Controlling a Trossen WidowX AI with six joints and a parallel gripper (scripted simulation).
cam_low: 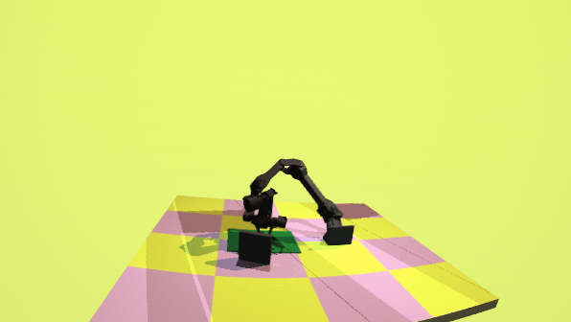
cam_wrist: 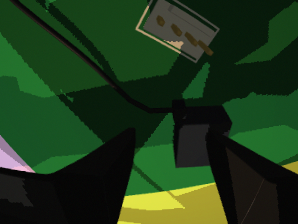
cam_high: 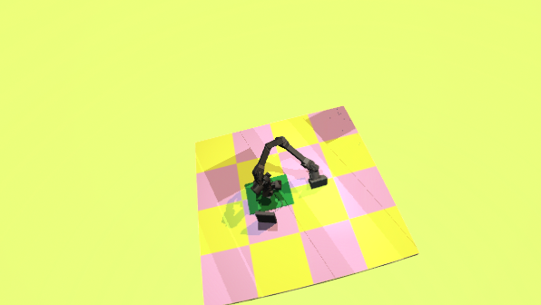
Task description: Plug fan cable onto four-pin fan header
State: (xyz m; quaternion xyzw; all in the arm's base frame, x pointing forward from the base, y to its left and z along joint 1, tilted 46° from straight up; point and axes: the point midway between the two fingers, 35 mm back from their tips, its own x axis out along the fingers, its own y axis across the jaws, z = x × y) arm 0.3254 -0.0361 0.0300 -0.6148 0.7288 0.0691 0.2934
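The black plug [cam_wrist: 202, 116] is in the wrist view, below and right of the four-pin header [cam_wrist: 187, 23], clearly apart from it in that view. Its thin dark cable [cam_wrist: 115, 86] runs to the upper left. The header's four pins show bare inside a pale outline on the green board [cam_high: 286, 198] [cam_low: 235, 235] [cam_wrist: 150, 172]. My gripper [cam_high: 268, 195] [cam_low: 264, 231] [cam_wrist: 172, 136] is open, low over the board. The right finger overlaps the plug's right side in the wrist view; the left finger is well apart from it. I cannot tell whether the right finger touches the plug.
A black upright slab [cam_high: 266, 218] [cam_low: 255, 248], perhaps the fan, stands just in front of the board. The arm's base [cam_high: 319, 182] [cam_low: 339, 235] stands to the right of the board. Both are on a yellow and pink checkered surface [cam_high: 281, 265] [cam_low: 259, 299].
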